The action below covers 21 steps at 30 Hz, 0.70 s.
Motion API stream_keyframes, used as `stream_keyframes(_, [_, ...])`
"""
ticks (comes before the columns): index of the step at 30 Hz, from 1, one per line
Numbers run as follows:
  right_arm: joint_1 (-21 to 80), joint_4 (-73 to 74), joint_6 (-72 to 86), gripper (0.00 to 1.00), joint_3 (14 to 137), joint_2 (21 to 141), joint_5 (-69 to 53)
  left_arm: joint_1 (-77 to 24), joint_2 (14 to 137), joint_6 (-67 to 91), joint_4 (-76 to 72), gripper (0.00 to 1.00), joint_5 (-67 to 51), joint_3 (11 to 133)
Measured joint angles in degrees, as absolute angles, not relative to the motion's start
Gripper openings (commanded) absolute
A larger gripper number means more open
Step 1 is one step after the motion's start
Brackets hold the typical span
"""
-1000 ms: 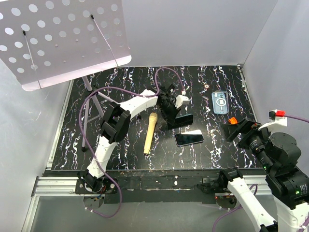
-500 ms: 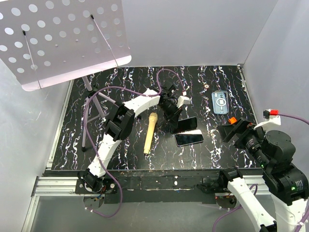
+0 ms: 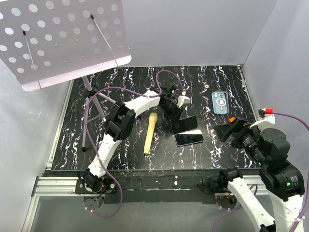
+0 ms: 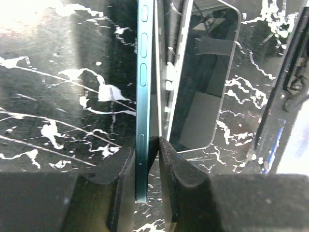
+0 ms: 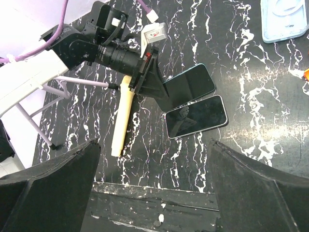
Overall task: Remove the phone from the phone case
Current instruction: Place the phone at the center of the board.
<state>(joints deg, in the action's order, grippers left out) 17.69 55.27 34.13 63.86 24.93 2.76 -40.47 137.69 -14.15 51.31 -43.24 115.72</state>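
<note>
Here, left arm (image 3: pixel 140 104) stretched to mid-table, left fingers (image 4: pixel 166 157) pinching tilted teal phone (image 4: pixel 142 72), right fingers (image 5: pixel 260 188) spread wide, empty

My worktop (image 3: pixel 120 150) is a glossy black slab veined with white, and it throws a bright glare (image 4: pixel 29 12) in one corner of my left wrist view. Plain white walls close it in: the back wall (image 3: pixel 193 34), the left wall (image 3: pixel 24 145) and the right wall (image 3: pixel 277 58). A white perforated music stand (image 3: pixel 63 34) tilts over the back-left corner, its thin legs (image 5: pixel 34 125) set on the slab. A bare aluminium rail (image 3: pixel 53 185) runs along the near edge.
</note>
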Motion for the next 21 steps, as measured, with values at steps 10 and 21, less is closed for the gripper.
stream_keyframes(10, [17.69, 54.94, 34.37, 0.96, 62.94, 24.69, 2.37, -41.36, 138.32, -12.14, 49.41, 0.35, -39.72, 115.68])
stream_keyframes(21, [17.69, 55.07, 34.76, 0.98, 62.89, 24.69, 2.96, -42.57, 137.97, -11.29, 48.58, 0.66, -33.45, 117.12])
